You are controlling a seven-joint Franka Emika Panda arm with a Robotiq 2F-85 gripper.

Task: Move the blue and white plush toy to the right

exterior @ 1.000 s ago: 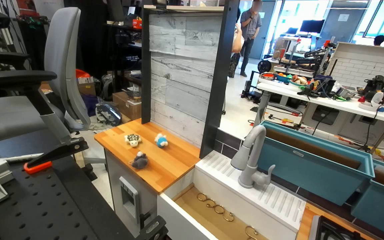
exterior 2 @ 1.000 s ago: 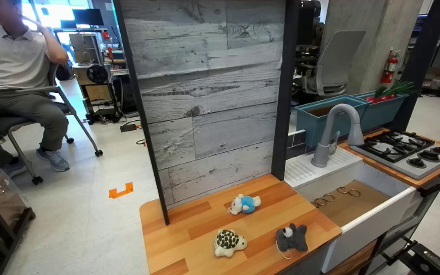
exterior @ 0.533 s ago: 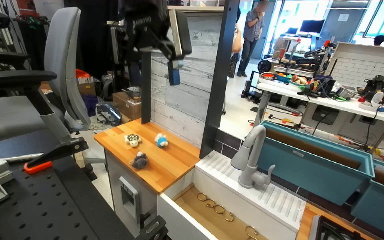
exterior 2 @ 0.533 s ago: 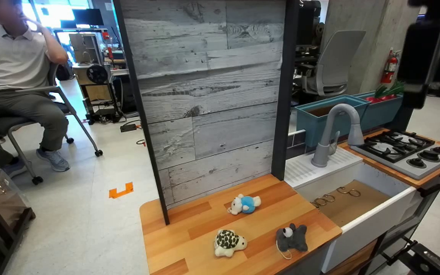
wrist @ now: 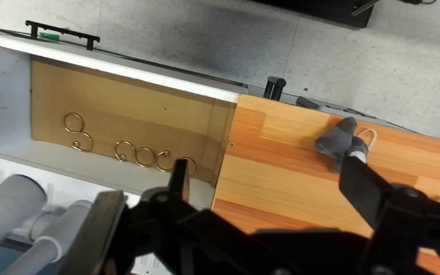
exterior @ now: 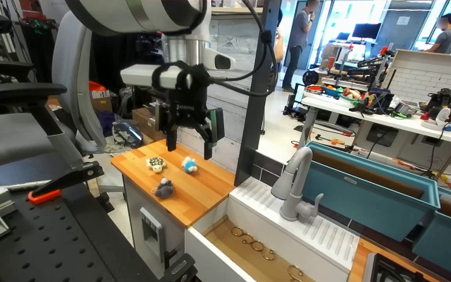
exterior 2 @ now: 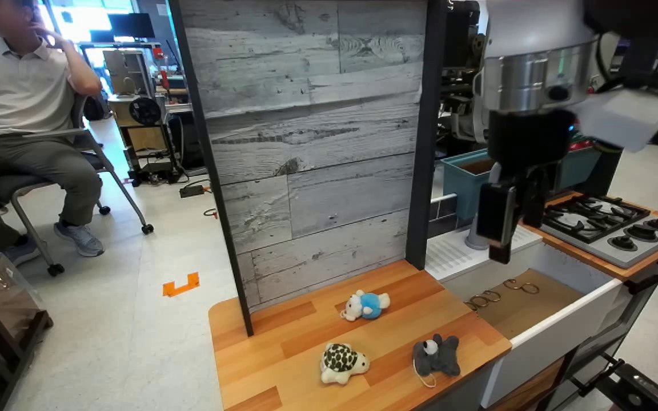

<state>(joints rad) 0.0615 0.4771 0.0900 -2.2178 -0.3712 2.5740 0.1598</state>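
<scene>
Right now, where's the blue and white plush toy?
In an exterior view, the blue and white toy lies on the wooden countertop, right of the turtle plush.

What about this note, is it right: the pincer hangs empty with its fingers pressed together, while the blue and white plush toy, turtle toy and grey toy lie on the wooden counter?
The fingers aren't pressed together: in an exterior view the pincer hangs empty with them spread apart, while the blue and white plush toy, turtle toy and grey toy lie on the wooden counter.
</scene>
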